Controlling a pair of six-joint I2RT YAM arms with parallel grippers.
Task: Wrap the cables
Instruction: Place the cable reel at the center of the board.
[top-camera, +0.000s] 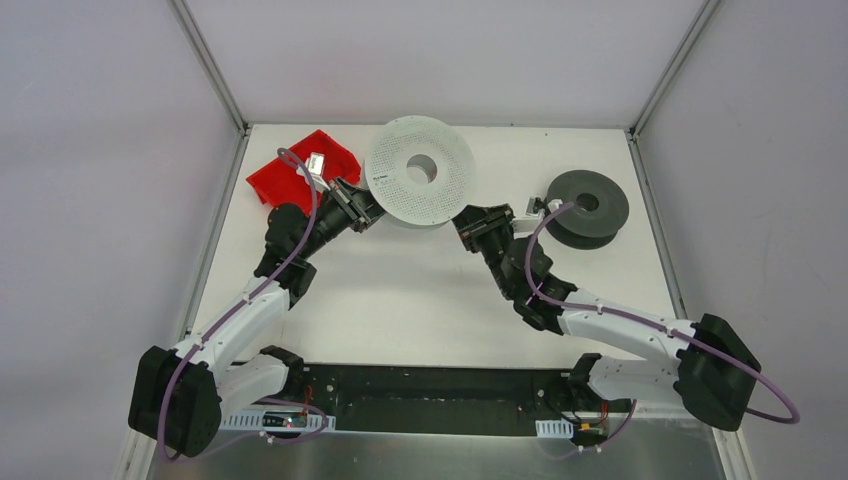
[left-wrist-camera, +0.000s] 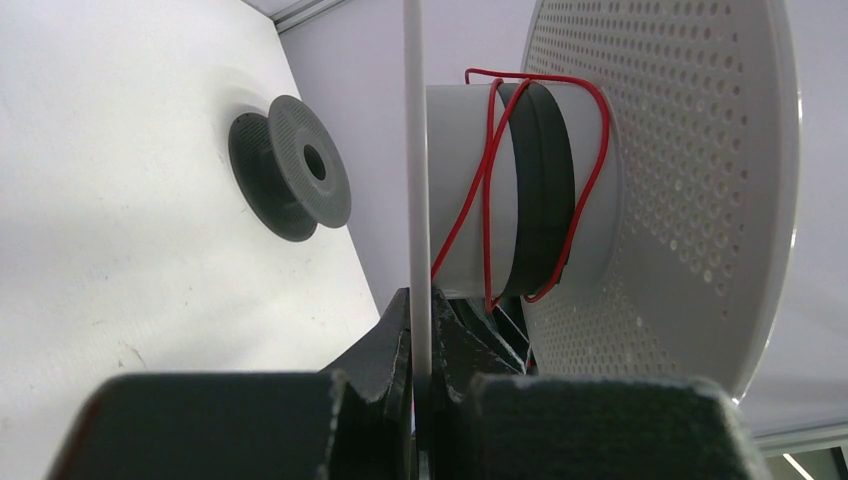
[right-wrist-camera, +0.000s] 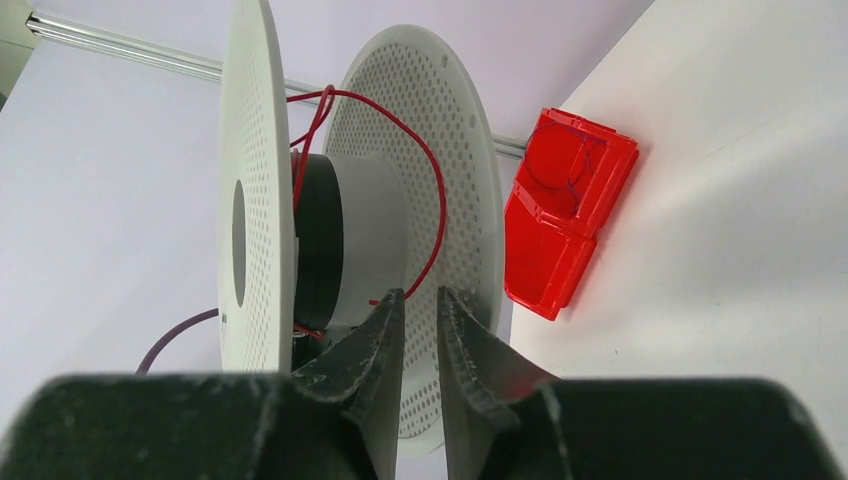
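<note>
- Because the left gripper (top-camera: 366, 207) grips the white spool (top-camera: 420, 170) at its left rim in the top view, the winding falls, I judge, to the right gripper (top-camera: 460, 217), which sits just beside the spool's lower right rim. The grey spool (top-camera: 587, 207) lies on the table (top-camera: 420, 300) off to the right, and the red bin (top-camera: 300, 172) sits beyond the left arm.
- In the left wrist view, the fingers are pinched tight on the thin edge of the near flange (left-wrist-camera: 417, 150). The red cable (left-wrist-camera: 490, 190) hangs in loose loops round the hub (left-wrist-camera: 455, 180), over a dark band (left-wrist-camera: 540, 190), just beyond the fingertips. The hub's axis runs across the picture.
- In the right wrist view, the jaws stand narrowly apart, holding nothing, aimed into the gap between the two flanges. The red cable (right-wrist-camera: 437, 200) arcs above them and comes down just beside the fingertip on the picture's left. The flanges on either side hem in the approach. Whether a thin dark wire lies in the bin, I cannot tell.
</note>
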